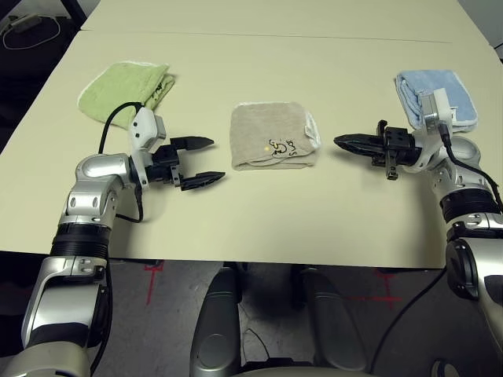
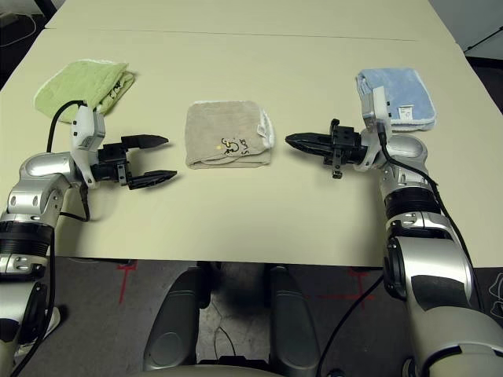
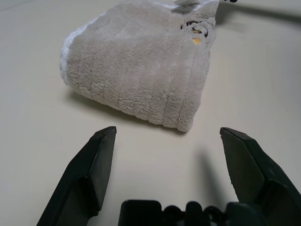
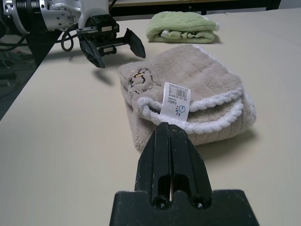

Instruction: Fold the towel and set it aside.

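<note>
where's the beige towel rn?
The folded beige terry towel with white edging lies mid-table in the head views, between the open left gripper and the shut right gripper, touching neither.

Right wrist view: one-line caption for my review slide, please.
Shut right tool points at the folded beige towel, white tag facing it; open left tool and green towel beyond.

Towel [image 1: 271,135]: plush ribbed terry cloth; table [image 1: 259,220]: smooth matt; forearms: glossy silver metal.
</note>
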